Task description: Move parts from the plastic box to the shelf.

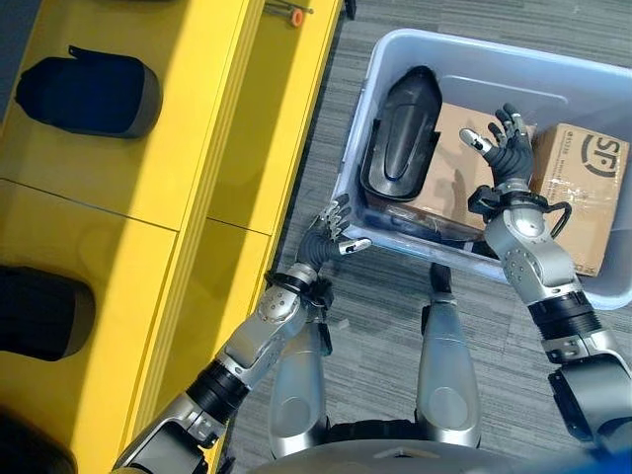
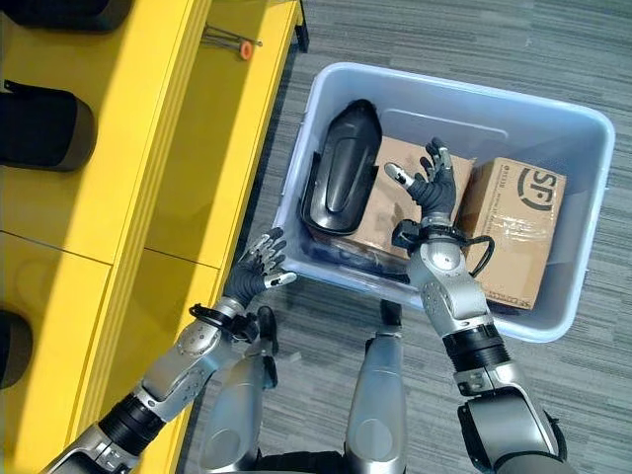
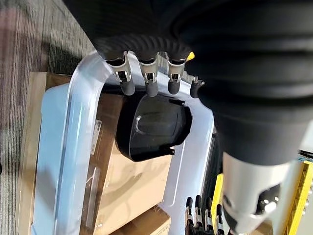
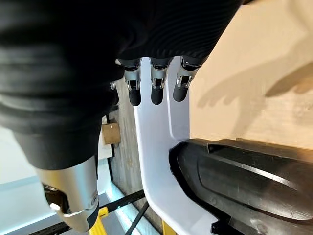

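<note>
Cardboard boxes (image 2: 513, 229) beside black part (image 2: 339, 182)

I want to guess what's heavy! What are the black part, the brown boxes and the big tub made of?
The black part looks like moulded plastic, smooth with a soft sheen along its ridges. The brown boxes look like cardboard: matte tan sides with clear shiny tape across them. The plastic box looks like pale bluish plastic, slightly see-through, with a glossy rounded rim.

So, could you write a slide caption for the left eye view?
The open right hand reaches over the plastic box; the open left hand is just outside it.
</note>
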Controlling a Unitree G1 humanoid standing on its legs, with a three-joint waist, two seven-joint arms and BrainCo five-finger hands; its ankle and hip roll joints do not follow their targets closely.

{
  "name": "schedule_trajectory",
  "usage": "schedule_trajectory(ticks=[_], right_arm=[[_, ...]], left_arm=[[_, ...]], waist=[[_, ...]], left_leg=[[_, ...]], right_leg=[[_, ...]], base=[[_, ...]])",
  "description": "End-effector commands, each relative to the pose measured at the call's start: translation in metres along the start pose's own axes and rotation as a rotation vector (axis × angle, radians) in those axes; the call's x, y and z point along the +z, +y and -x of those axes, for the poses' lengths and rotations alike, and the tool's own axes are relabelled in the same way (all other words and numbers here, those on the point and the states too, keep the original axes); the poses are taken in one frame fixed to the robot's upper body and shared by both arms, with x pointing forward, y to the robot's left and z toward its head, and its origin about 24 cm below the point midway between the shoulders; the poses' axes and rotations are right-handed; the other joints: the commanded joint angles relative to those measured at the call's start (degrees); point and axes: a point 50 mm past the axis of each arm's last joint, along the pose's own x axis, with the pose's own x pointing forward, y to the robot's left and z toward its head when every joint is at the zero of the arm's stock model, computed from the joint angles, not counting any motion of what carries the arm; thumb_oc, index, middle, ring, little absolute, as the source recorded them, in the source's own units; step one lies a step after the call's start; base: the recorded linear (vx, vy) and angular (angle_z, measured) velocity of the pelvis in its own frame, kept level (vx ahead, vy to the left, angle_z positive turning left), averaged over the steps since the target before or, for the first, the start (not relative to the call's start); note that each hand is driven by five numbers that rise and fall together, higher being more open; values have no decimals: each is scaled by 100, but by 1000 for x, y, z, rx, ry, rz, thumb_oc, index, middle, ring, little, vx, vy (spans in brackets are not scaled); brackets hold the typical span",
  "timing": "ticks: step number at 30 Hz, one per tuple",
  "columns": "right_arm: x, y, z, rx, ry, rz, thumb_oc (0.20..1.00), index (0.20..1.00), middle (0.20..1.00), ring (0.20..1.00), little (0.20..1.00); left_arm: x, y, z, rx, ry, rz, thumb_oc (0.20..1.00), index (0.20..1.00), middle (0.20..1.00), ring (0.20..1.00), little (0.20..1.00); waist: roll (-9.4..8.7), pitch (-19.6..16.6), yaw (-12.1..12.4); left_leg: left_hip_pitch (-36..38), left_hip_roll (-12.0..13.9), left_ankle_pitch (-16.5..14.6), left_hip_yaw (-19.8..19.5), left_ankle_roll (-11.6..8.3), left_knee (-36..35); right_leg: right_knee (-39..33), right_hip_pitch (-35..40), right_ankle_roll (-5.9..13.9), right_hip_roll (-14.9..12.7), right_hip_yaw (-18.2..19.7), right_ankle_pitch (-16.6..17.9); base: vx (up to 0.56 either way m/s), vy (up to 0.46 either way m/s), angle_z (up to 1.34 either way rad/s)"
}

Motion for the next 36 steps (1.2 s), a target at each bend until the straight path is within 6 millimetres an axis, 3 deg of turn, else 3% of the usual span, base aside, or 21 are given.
schedule_trajectory(ticks=[1, 8, 10, 13, 15, 17, 18, 19, 21, 30, 34, 36], right_arm=[[34, 3, -14, -28, -103, -9, 1000, 1000, 1000, 1000, 1000], [49, 15, -32, -54, -73, -18, 1000, 1000, 1000, 1000, 1000], [46, 15, -33, -83, -39, -31, 1000, 1000, 1000, 1000, 1000], [32, 6, -35, -108, 10, 85, 1000, 1000, 1000, 1000, 1000], [32, 1, -38, -144, -48, 266, 1000, 1000, 1000, 1000, 1000], [44, -5, -42, -194, -202, 563, 1000, 1000, 1000, 1000, 1000], [62, 0, -45, -187, -377, 832, 1000, 1000, 1000, 1000, 1000], [71, 6, -45, -181, -467, 938, 1000, 1000, 1000, 1000, 1000], [91, 31, -36, -116, -808, 1283, 1000, 1000, 1000, 1000, 1000], [98, 42, -25, -29, -1142, 1503, 1000, 1000, 1000, 1000, 1000], [94, 46, -24, 64, -1149, 1555, 1000, 1000, 1000, 1000, 1000], [84, 52, -30, 196, -1032, 1636, 1000, 1000, 1000, 1000, 1000]], left_arm=[[24, -8, 6, -42, -123, 40, 1000, 1000, 1000, 1000, 1000], [24, -9, 8, -52, -125, 48, 1000, 1000, 1000, 1000, 1000], [25, -8, 9, -60, -129, 42, 1000, 1000, 1000, 1000, 1000], [26, -9, 11, -66, -130, 46, 1000, 1000, 1000, 1000, 1000], [27, -10, 11, -73, -132, 55, 1000, 1000, 1000, 1000, 1000], [27, -12, 10, -81, -128, 65, 1000, 1000, 1000, 1000, 1000], [27, -14, 10, -94, -129, 61, 1000, 1000, 1000, 1000, 1000], [27, -16, 9, -96, -131, 62, 1000, 1000, 1000, 1000, 1000], [24, -16, 9, -95, -135, 78, 1000, 1000, 1000, 1000, 1000], [21, -6, 9, -103, -151, 68, 1000, 1000, 1000, 1000, 1000], [22, -2, 9, -102, -153, 59, 1000, 1000, 1000, 1000, 1000], [22, 3, 8, -108, -147, 35, 1000, 1000, 1000, 1000, 1000]], waist=[[56, -200, 0], [219, -200, 170], [230, -200, 193], [277, -200, 208], [298, -200, 220], [333, -200, 235], [368, -200, 255], [387, -200, 261], [447, -200, 289], [403, -200, 319], [362, -200, 351], [314, -200, 420]], left_leg=[[-159, -326, -532, 367, 244, 326], [-362, -463, -501, 373, 264, 270], [-361, -479, -493, 376, 270, 237], [-342, -489, -488, 378, 270, 196], [-351, -505, -500, 369, 278, 205], [-383, -526, -520, 363, 283, 236], [-435, -546, -508, 344, 281, 242], [-465, -551, -490, 349, 276, 236], [-581, -572, -407, 353, 254, 197], [-733, -527, -381, 333, 237, 227], [-794, -524, -386, 302, 243, 242], [-920, -503, -383, 280, 248, 312]], right_leg=[[-99, -41, -705, 663, -245, -203], [20, -379, -689, 608, -215, -205], [16, -393, -680, 602, -219, -195], [33, -405, -664, 585, -212, -200], [46, -417, -659, 567, -226, -207], [94, -453, -655, 543, -247, -232], [104, -494, -645, 533, -262, -239], [97, -526, -641, 528, -262, -226], [41, -635, -602, 484, -284, -146], [34, -756, -556, 442, -339, -125], [30, -797, -551, 446, -366, -120], [71, -885, -554, 441, -403, -110]], base=[[13, 73, 1], [0, 53, 3], [5, 15, 5], [6, 7, 1], [0, 0, 0], [-4, 18, 1], [-30, 43, 3], [-38, 63, 2], [-63, 40, 0], [-15, -10, 1], [-23, -59, 2], [-37, -113, 1]])
